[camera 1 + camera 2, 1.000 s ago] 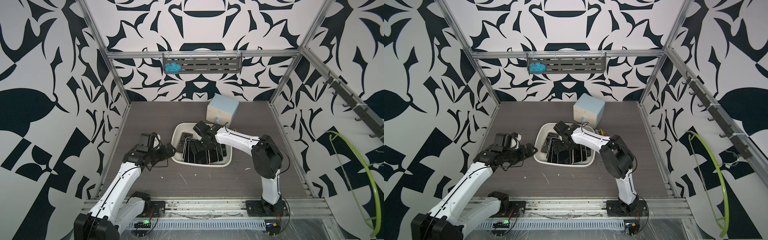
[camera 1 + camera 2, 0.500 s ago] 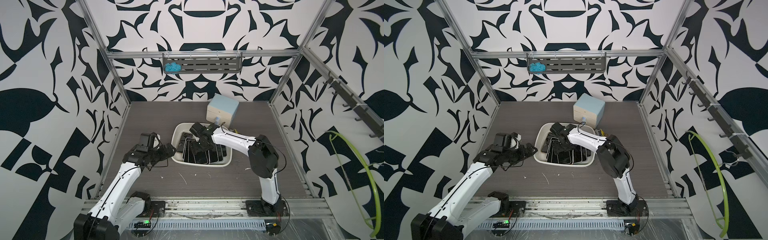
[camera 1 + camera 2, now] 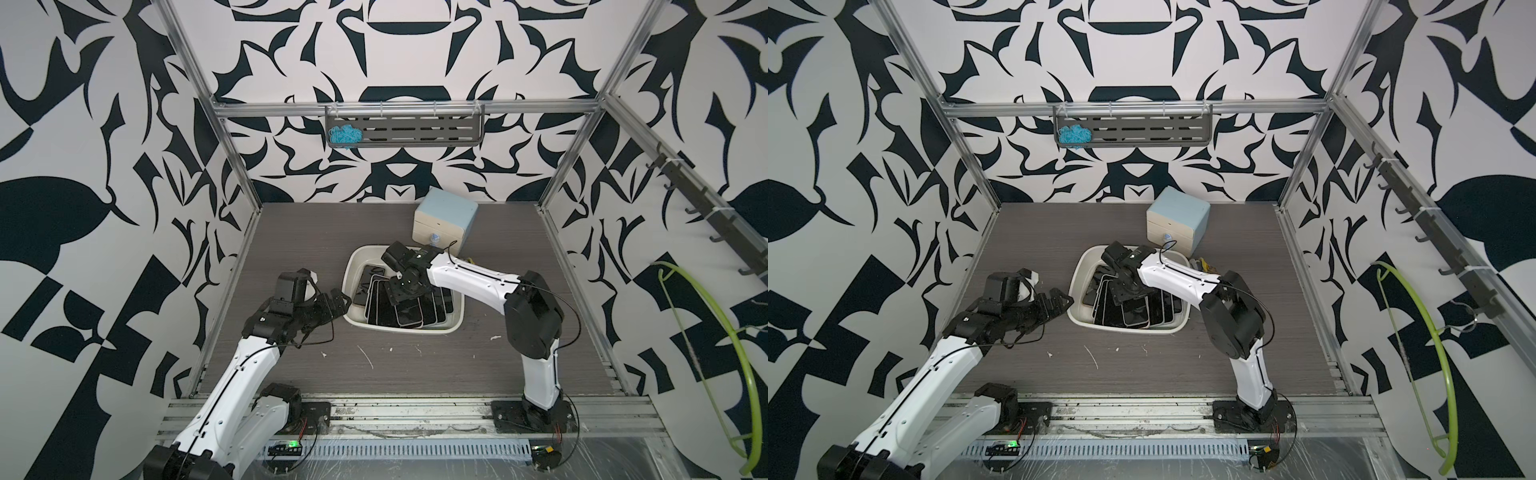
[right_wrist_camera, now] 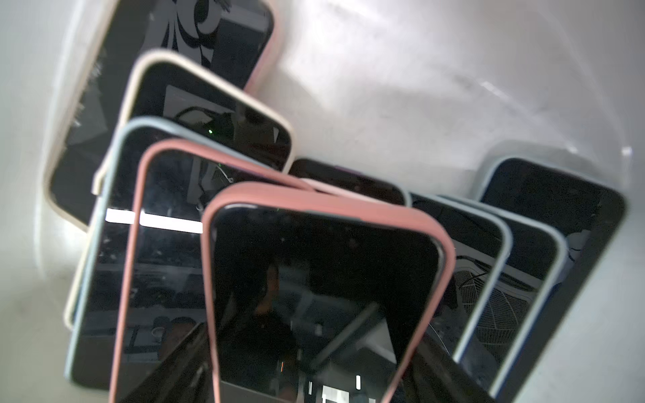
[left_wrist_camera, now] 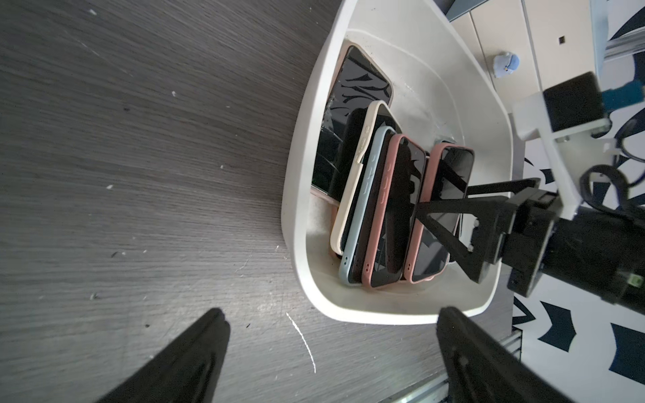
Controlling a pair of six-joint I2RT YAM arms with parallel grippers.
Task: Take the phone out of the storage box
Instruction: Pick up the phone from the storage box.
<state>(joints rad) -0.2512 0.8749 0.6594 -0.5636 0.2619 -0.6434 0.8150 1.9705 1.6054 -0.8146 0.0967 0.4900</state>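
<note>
Lab robot cell, aluminium frame point(image 3: 407, 109), black-and-white patterned walls point(image 3: 399, 50), arms point(image 3: 469, 280) bolted to metal rail point(image 3: 399, 409)

The box point(image 3: 403, 328) is off-white. Its phones have glossy black screens: the pink phone point(image 4: 324, 279) and a second phone point(image 4: 167, 265) wear dusty pink cases, a third phone point(image 4: 488, 279) pale blue, a fourth phone point(image 4: 209, 104) cream. The cabinet point(image 3: 446, 216) is cream with a pale blue top. The surface point(image 3: 415, 365) is dark grey woodgrain. The walls point(image 3: 395, 62) are white with navy leaf shapes. The left claw point(image 5: 331, 314) is black. A bright blue tuft point(image 3: 344, 135) sits in a grey rack point(image 3: 415, 131).
</note>
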